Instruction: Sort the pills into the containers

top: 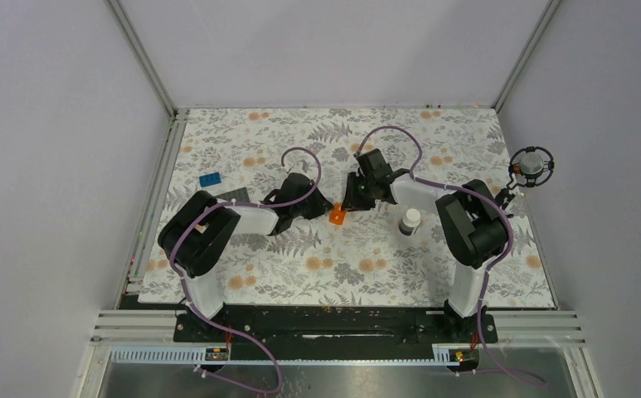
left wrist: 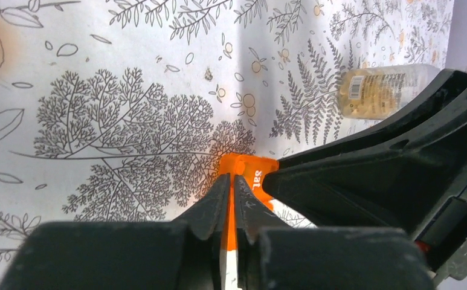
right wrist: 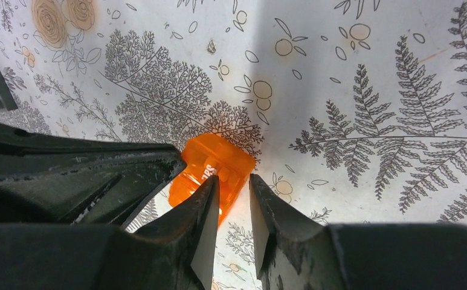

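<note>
Orange box (top: 336,216) sits mid-table on the floral cloth (top: 358,274), right between the two gripper tips.

Top view, left to right:
- Blue brick (top: 211,179) is at far left. The dark studded plate (top: 235,195) is just beside it, partly under the left arm.
- Left gripper (left wrist: 231,194) is on the box's left side. Its jaws are closed tight on a thin orange-and-white edge of the box; lid or wall, can't tell. Left wrist view shows "sat" printed on one face of the box.
- Right gripper (right wrist: 234,188) is on the box's right side. Its jaws stand a narrow gap apart with the box's near edge between the tips. Can't tell if it's clamped or just straddling.
- White-and-dark bottle (top: 410,221) stands upright right of the box, near the right arm and apart from the box.
- That same bottle (left wrist: 379,90) looks tan in the left wrist view, barcode label showing. There it's beyond the right gripper's body.
- Black ring-mounted device (top: 531,167) is at the table's right edge.
</note>
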`<state>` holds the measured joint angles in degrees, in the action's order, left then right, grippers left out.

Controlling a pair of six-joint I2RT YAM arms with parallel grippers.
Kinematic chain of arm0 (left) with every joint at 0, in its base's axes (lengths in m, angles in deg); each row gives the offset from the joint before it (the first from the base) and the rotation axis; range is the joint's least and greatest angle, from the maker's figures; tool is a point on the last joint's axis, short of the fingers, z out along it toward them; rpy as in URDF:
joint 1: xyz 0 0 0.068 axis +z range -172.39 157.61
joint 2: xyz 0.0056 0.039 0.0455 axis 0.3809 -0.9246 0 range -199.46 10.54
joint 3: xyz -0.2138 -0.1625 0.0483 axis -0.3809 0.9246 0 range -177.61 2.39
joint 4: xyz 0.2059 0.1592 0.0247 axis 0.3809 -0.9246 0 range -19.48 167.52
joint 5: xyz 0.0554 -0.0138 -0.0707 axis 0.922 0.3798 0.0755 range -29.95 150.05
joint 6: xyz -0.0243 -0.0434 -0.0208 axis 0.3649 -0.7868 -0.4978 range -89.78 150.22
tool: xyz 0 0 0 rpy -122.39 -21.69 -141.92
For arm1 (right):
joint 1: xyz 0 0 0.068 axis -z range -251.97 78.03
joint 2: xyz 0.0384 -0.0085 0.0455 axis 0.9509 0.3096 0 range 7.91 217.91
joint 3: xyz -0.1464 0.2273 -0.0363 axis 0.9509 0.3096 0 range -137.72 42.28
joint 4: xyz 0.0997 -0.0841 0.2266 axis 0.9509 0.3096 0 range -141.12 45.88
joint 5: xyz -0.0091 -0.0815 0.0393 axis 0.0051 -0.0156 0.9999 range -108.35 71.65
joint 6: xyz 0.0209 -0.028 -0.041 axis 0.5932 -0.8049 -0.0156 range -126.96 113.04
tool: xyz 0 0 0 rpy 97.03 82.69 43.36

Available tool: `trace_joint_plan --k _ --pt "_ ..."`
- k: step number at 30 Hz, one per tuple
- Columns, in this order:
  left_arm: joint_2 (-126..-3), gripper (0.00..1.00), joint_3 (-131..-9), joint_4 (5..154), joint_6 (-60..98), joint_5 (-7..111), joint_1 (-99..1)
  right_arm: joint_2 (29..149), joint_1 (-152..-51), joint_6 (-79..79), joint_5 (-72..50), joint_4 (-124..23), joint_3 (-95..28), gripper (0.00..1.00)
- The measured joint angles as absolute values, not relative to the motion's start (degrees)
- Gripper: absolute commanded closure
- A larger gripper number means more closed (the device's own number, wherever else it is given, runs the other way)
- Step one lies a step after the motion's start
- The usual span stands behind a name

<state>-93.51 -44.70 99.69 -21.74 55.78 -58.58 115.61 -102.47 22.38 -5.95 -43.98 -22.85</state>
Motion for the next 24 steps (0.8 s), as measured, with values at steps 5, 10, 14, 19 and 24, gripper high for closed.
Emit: trace_joint_plan --k 5,10,14,19,24 --pt "-91.02 0.72 -44.73 93.81 -20.67 56.15 -59.01 115.67 -102.95 21.42 -7.79 -40.90 -24.95 0.59" --pt "-88.09 0.61 -47.22 85.95 -18.44 57.05 -58.47 115.63 -103.10 19.19 -9.91 -35.72 -31.11 0.50" --pt "-82.48 0.39 -48.57 82.58 -15.54 57.92 -56.56 113.03 -103.10 17.33 -11.85 -33.19 -33.69 0.42" --pt "-71.29 0.02 -48.46 76.85 -11.12 60.81 -55.27 102.62 -103.10 15.23 -16.09 -29.56 -31.15 0.28" --pt "-57.69 0.01 -48.20 68.39 -6.47 63.87 -55.36 85.18 -103.10 12.63 -22.52 -25.30 -25.93 0.01"
